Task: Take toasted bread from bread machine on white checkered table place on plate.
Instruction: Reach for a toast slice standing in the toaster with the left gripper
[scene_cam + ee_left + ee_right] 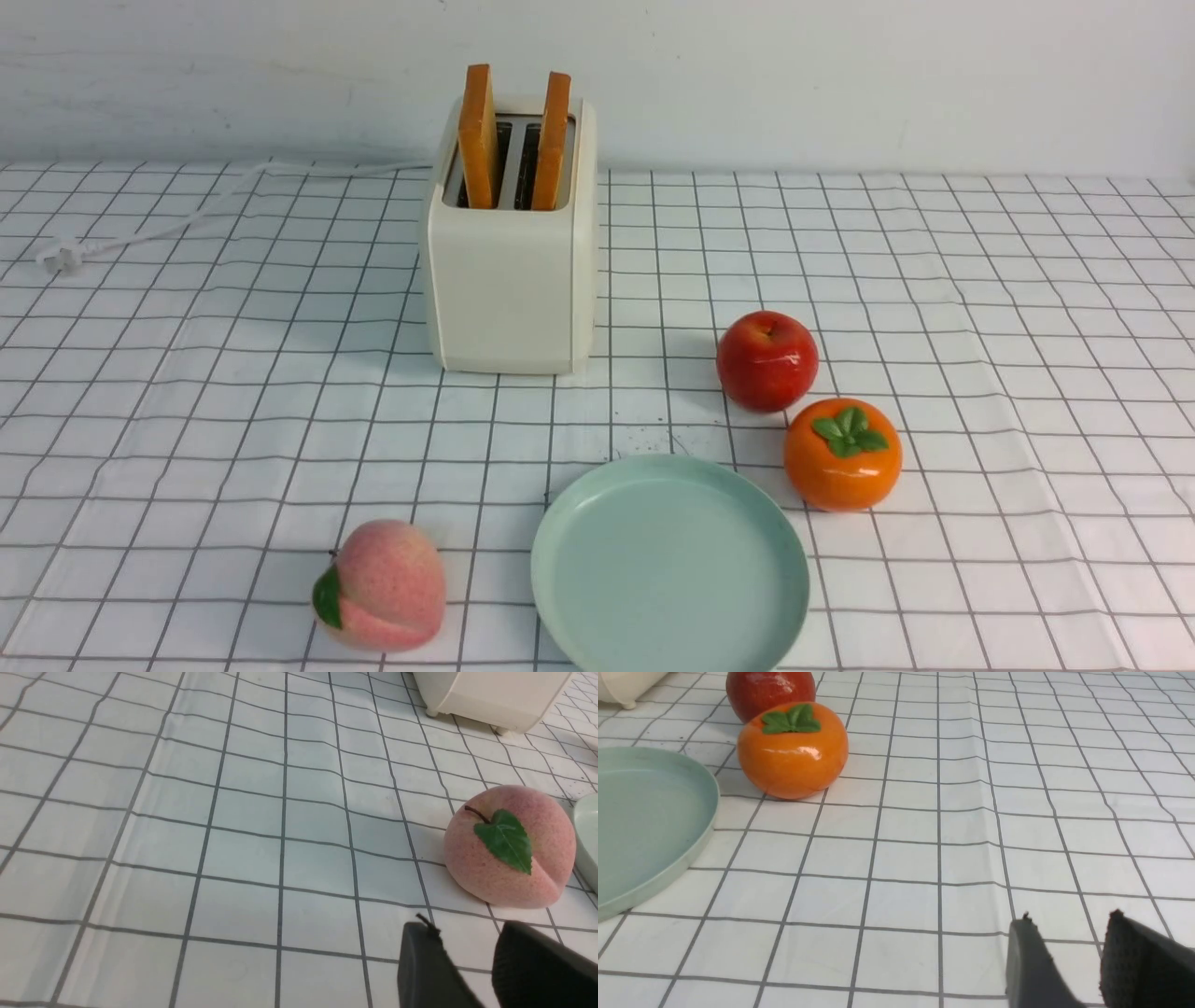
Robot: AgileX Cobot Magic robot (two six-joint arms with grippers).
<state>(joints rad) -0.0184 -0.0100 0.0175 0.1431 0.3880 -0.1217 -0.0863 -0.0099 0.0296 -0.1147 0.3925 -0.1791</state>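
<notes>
- The left gripper (pixel 460 952) stands partly open, its dark fingers apart with nothing between them, over the checkered cloth near the peach (pixel 509 847).
- The right gripper (pixel 1078 954) likewise stands partly open and holds nothing; bare cloth shows between its fingertips.
- Neither gripper is at the bread, so the job looks to be at its start, with the reach toward the toaster to come.
- The plate (pixel 669 565) lies bare on the white checkered table (pixel 1027 579), between the peach and the persimmon (pixel 843 455), with the apple (pixel 767 361) just behind the persimmon.
- Beyond the plate, toward the wall, stands the toaster (pixel 504 289). The left slice (pixel 478 140) and the right slice (pixel 552 145) stand on edge in its slots, their upper parts well clear of the top.
- Each slice should be light, dry and a little stiff at the crust, softer in the face. A hard squeeze could dent it or crumble an edge.
- Best hold: pads on the two broad faces, high on the exposed part, centred, pressing gently.
- Draw it straight up; a slanted pull could jam it against the slot or drag the toaster along.
</notes>
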